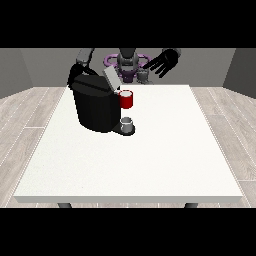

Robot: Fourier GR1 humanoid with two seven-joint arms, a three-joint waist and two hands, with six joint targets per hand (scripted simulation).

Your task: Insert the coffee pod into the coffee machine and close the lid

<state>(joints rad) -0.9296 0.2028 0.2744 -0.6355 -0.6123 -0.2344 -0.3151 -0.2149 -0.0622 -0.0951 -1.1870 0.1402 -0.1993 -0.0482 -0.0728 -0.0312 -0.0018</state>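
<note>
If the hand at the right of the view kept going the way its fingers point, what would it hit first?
Probably nothing: the hand at the view's right is raised with fingers spread toward the small grey cup, but depth is unclear.

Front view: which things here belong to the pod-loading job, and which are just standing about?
Job: coffee machine with its raised lid; red pod holder; hand at the view's right, fingers spread.
Standing about: small grey cup on the machine's base; white table.
</note>
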